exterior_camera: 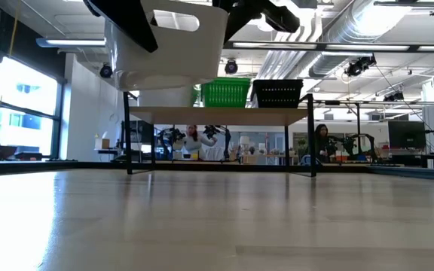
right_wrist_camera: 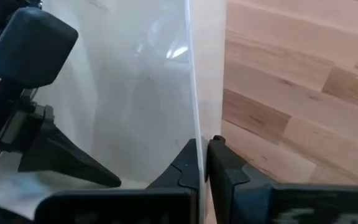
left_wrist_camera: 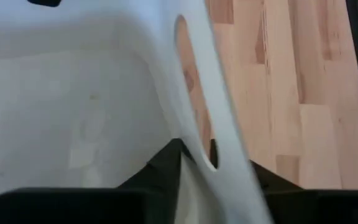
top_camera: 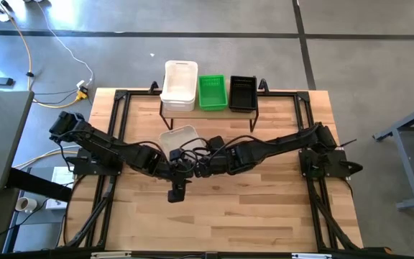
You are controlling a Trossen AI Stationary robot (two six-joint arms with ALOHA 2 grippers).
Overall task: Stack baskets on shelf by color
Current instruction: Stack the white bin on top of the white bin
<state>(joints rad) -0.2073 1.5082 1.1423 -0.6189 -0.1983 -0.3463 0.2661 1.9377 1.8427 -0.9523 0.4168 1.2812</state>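
Above the middle of the counter, a white smooth-walled plastic basket (top_camera: 177, 138) hangs clear of the wood, held from both sides. The left arm's jaws (left_wrist_camera: 194, 155) pinch its wall at a handle slot, one finger inside the basket and one outside. The right arm's jaws (right_wrist_camera: 202, 163) are clamped tight on the thin rim of another wall.

Behind it, at the far edge of the counter, stands the low shelf (top_camera: 207, 109) with its light wooden plank top and thin black metal legs. On its top, from left to right as seen from above, sit more white smooth-walled baskets (top_camera: 180, 86), a bright green perforated basket (top_camera: 212, 91) and a black mesh-sided basket (top_camera: 243, 92), side by side.

The light wooden counter (top_camera: 221, 216) is framed by black rails, and both dark arms reach from their bases at the sides to meet at its centre.
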